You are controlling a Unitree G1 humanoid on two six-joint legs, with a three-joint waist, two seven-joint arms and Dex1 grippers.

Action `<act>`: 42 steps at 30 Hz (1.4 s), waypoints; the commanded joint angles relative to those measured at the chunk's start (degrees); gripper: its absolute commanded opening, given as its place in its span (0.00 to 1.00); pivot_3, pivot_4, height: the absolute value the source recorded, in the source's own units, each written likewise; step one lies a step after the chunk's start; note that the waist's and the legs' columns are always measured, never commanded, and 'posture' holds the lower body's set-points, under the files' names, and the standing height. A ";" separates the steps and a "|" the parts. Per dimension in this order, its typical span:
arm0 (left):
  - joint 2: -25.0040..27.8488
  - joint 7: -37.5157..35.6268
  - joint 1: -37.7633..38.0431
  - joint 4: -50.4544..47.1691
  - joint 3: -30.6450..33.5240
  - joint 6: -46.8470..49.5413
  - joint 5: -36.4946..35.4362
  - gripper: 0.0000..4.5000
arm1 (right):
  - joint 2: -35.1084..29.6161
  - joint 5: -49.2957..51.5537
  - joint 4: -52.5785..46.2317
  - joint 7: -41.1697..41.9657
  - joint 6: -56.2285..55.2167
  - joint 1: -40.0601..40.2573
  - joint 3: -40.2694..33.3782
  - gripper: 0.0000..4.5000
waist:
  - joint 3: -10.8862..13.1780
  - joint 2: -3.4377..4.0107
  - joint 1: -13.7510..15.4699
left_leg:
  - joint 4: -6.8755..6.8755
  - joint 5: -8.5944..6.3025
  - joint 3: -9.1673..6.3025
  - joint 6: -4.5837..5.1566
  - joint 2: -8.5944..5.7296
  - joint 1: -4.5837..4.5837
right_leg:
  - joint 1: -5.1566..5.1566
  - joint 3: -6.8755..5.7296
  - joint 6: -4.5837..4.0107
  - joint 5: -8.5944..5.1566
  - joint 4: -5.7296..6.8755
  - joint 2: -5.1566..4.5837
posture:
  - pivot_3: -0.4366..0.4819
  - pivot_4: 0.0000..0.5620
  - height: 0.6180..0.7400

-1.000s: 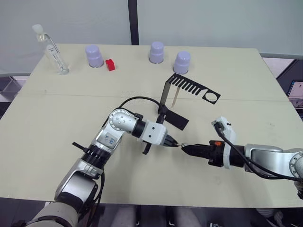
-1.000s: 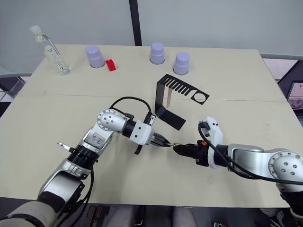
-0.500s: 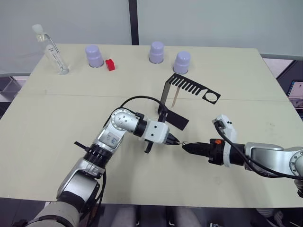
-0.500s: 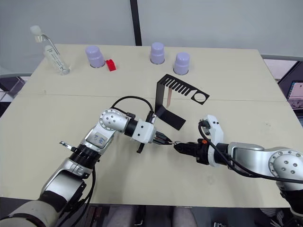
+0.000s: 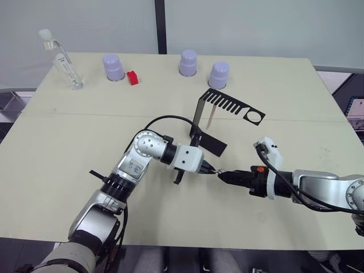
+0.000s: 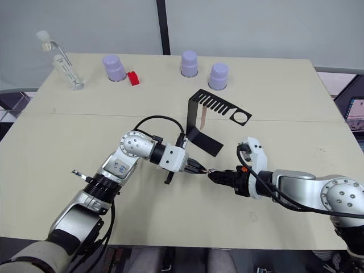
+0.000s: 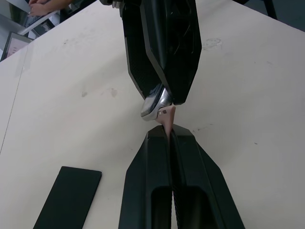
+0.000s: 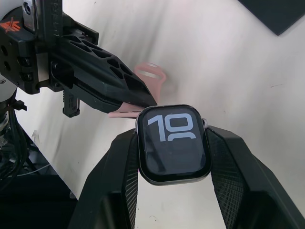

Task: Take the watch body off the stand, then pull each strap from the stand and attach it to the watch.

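Right wrist view, right gripper (image 8: 174, 143) clamping watch body (image 8: 173, 143), left gripper (image 7: 169, 136) pinching pink strap (image 7: 167, 117) at its ten o'clock edge

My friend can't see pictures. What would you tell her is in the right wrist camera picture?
The right gripper holds the watch body between its two black fingers, screen showing light digits. The left gripper meets the watch's edge, pinching a pink strap whose end touches the case, above the pale table.

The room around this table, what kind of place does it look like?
Probably a robot test lab, not a home: a plain beige table against bare grey panels, laid out with props such as upturned purple cups, a clear bottle and a black stand.
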 commanded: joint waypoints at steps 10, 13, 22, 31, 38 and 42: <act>-4.55 2.05 -1.34 -1.44 -1.40 -1.25 0.15 0.00 | 1.10 2.23 -4.00 0.99 0.05 -0.80 1.13 0.35 | 0.00 0.00 0.01 | 0.00 0.00 0.00 0.00 0.00 0.00 | 0.00 0.00 0.00 0.00 0.00 0.00 | 0.48 0.27 0.99; -4.79 2.01 -1.44 -1.13 -1.32 -1.32 0.27 0.00 | 1.08 2.23 -4.04 1.03 0.05 -0.85 1.12 0.35 | 0.00 0.00 0.00 | 0.00 0.00 0.00 0.00 0.00 0.00 | 0.00 0.00 0.00 0.00 0.00 0.00 | 0.48 0.27 0.99; -5.27 2.03 -1.79 -0.01 -1.17 -1.58 0.46 0.00 | 1.21 2.23 -4.15 1.35 0.01 -1.09 1.23 0.35 | 0.00 0.00 0.01 | 0.00 0.00 0.00 0.00 0.00 0.00 | 0.00 -0.01 0.00 0.00 0.00 0.00 | 0.48 0.27 0.99; -6.12 2.19 -2.25 0.18 -1.24 -1.41 0.47 0.00 | 1.00 2.23 -4.01 1.53 0.16 -1.11 1.12 0.35 | 0.00 0.00 0.01 | 0.00 0.00 0.00 0.00 0.00 -0.01 | 0.00 -0.01 0.00 0.00 0.00 0.00 | 0.48 0.27 0.99; -6.31 2.21 -2.26 0.62 -1.34 -1.64 0.63 0.00 | 1.25 2.23 -4.18 1.72 0.02 -1.34 1.11 0.35 | 0.00 0.00 0.01 | 0.00 0.00 0.00 0.00 0.00 -0.01 | 0.00 -0.01 0.00 0.00 0.00 0.00 | 0.48 0.27 0.99; -6.63 2.32 -2.52 0.92 -1.34 -1.65 0.67 0.00 | 1.41 2.23 -4.07 1.71 0.01 -1.59 1.19 0.35 | 0.00 0.00 0.01 | 0.00 0.00 0.00 0.00 0.00 -0.01 | 0.00 -0.01 0.00 0.00 -0.01 0.00 | 0.48 0.27 0.99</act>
